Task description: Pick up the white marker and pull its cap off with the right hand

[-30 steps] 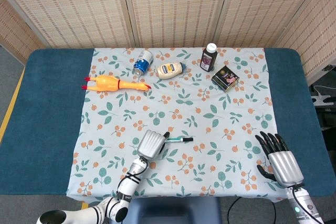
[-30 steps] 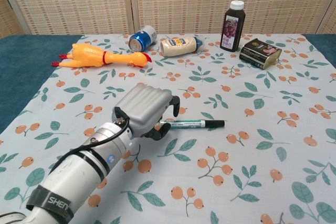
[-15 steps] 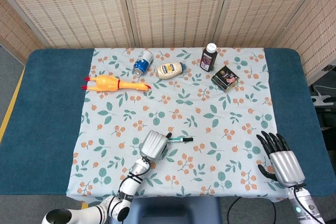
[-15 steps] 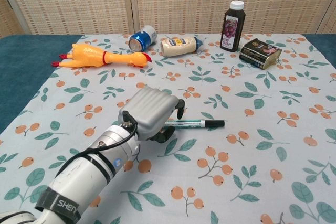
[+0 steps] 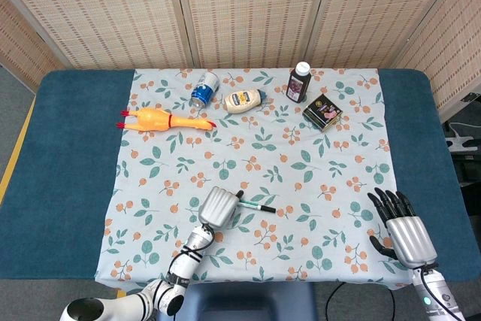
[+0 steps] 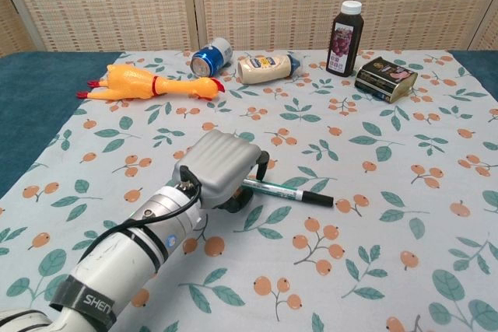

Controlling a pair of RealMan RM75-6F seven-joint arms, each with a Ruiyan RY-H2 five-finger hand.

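The white marker point(image 6: 284, 190) with a black cap point(image 6: 319, 199) lies on the floral cloth, its capped end pointing right and slightly toward me. My left hand point(image 6: 222, 169) curls its fingers around the marker's left end. In the head view the same marker point(image 5: 258, 206) pokes out to the right of the left hand point(image 5: 219, 207). My right hand point(image 5: 402, 231) shows only in the head view, at the cloth's near right corner, fingers spread and holding nothing, far from the marker.
Along the far side lie a rubber chicken point(image 6: 148, 83), a blue can point(image 6: 211, 56) on its side, a mayonnaise bottle point(image 6: 267, 68), an upright dark bottle point(image 6: 345, 29) and a dark box point(image 6: 386, 79). Blue table point(image 5: 68, 155) borders the cloth.
The left hand's fingers have closed further on the marker's left end. The marker has swung, its capped end turning toward me and a little right. The right hand has not moved.
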